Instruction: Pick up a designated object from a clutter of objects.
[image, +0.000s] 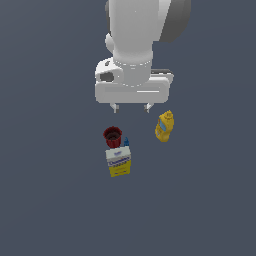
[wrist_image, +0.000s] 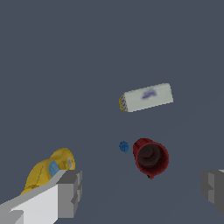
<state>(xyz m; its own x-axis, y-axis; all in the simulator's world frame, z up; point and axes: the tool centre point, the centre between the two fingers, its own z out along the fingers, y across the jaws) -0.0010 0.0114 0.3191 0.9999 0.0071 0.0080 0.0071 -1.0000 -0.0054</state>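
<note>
**Jaws wide above four items on the counter**

We're looking down on a plain dark grey counter (image: 50, 200), and we count four things in the clutter: one box, one cup, one bottle, one tiny blue piece.

First the box (image: 119, 162). It's the biggest of the lot, standing upright, white on its upper half and yellow below. There's blue lettering across the white part, but we can't read it; it's too small and soft in the exterior view, and in the wrist view it's only a blue smudge on the box's white face. No brand we can name.

Touching or just behind the box's upper edge sits the dark red cup (image: 112, 136), open mouth up. Tucked between cup and box, on the exterior view's right of the cup, is the small blue piece (image: 126, 142); we can't tell what it is.

Off to the exterior view's right, apart from the other three, stands the yellow bottle (image: 164, 126). The wrist view shows a bluish patch on it, nothing legible.

Now the arm. The white gripper (image: 132, 107) hangs above the counter, beyond the cup and between cup and bottle in the exterior view. We see its two short fingertips (image: 115, 107) set well apart: the jaws are wide and hold nothing. In the wrist view the two grey pads sit at opposite sides of the picture with the cup between them.
</note>
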